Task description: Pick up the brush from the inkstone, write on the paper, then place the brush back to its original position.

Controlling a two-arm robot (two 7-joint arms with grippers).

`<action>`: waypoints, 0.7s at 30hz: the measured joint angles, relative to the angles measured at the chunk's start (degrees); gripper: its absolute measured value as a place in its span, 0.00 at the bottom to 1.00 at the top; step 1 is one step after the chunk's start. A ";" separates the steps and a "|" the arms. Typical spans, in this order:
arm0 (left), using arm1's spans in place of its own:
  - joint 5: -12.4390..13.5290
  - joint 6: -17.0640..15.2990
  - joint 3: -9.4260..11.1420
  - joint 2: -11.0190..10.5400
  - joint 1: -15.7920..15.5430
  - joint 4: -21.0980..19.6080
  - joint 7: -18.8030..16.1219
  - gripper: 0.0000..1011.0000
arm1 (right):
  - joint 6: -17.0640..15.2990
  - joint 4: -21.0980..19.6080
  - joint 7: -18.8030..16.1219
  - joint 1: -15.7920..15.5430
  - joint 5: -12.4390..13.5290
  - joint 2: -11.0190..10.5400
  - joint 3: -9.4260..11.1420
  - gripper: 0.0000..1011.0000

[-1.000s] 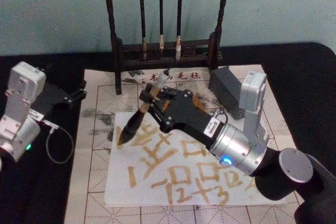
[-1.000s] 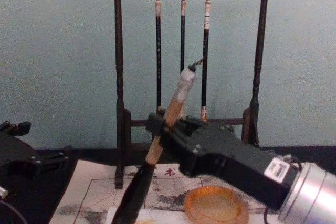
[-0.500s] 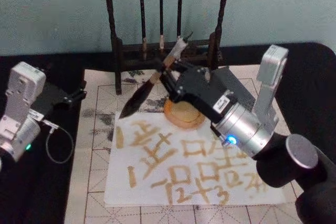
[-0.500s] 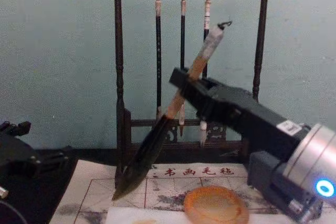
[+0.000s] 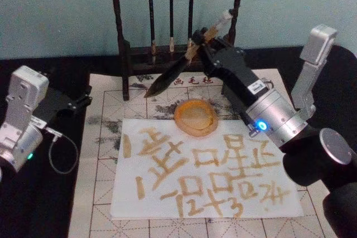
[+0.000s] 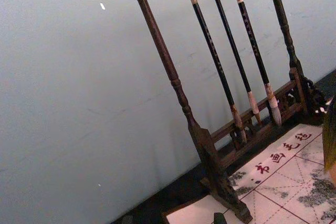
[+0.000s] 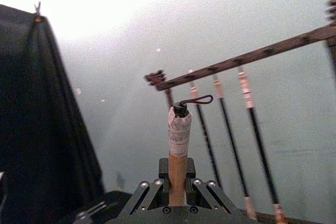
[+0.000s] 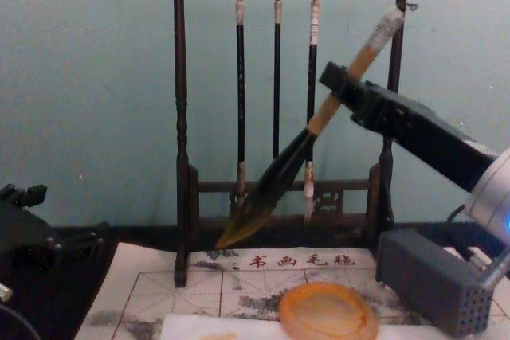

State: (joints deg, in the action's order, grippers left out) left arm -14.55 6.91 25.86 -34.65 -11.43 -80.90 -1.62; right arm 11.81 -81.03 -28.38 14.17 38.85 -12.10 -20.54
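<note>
Teal wall (image 8: 88, 101) behind, right tool (image 8: 341, 89) seemingly clamps brush (image 8: 296, 147)

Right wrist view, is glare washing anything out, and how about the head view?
Right wrist view: white glare blows out part of the wall behind; the brush in the right tool is not washed out. Head view: even light, no glare on the paper; left tool parked at the left.

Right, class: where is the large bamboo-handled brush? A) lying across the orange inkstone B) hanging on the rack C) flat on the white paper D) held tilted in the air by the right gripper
D: the right gripper is shut on the handle of the brush, its tuft clear of the inkstone and the paper; the left gripper is parked at the left.
</note>
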 joint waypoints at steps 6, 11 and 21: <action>0.00 0.00 0.00 0.00 0.00 0.00 0.00 0.99 | -0.95 -0.87 2.69 -0.56 0.91 -0.11 2.11 0.18; 0.00 0.00 0.00 0.00 0.00 0.00 0.00 0.99 | -3.19 -2.01 4.76 -1.13 2.47 -0.69 4.01 0.18; 0.00 0.00 0.00 0.00 0.00 0.00 0.00 0.99 | -10.18 -3.79 9.49 -1.97 7.25 -2.58 7.13 0.18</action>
State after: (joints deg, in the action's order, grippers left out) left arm -14.55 6.91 25.86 -34.65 -11.43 -80.90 -1.62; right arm 1.63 -84.82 -18.89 12.20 46.10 -14.68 -13.42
